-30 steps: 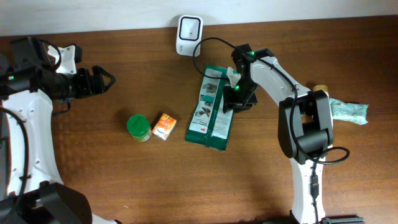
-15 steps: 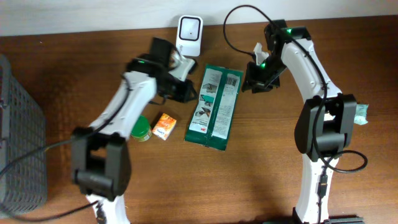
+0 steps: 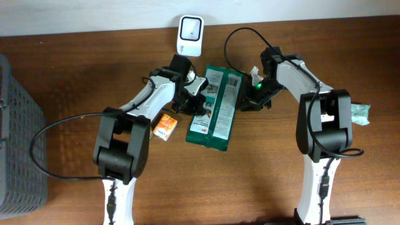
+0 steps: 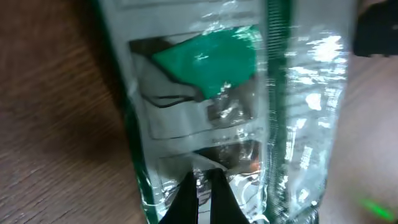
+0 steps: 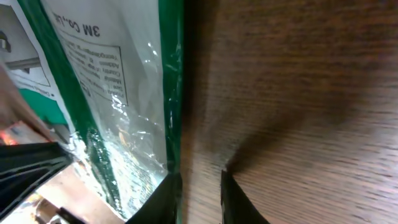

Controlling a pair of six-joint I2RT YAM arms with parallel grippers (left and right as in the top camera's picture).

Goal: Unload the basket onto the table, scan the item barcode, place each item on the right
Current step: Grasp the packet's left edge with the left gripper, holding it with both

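Observation:
A flat green and white package [image 3: 215, 112] lies on the wooden table in front of the white scanner [image 3: 189, 34]. My left gripper [image 3: 200, 94] is at the package's left side, about midway down. In the left wrist view its fingertips [image 4: 203, 177] are shut together against the shiny wrap [image 4: 211, 56]; whether film is pinched between them I cannot tell. My right gripper [image 3: 249, 102] is low at the package's right edge. In the right wrist view it [image 5: 200, 186] is narrowly open with bare wood in the gap. One finger [image 5: 166, 196] touches the green edge [image 5: 171, 74].
A small orange box [image 3: 164, 126] lies left of the package, next to the left arm. A grey basket [image 3: 19, 131] stands at the far left. A teal packet [image 3: 359, 112] lies at the right, past the right arm.
The left arm swung in from the far left to the package and its gripper shut. The right gripper moved only slightly while its jaws narrowed.

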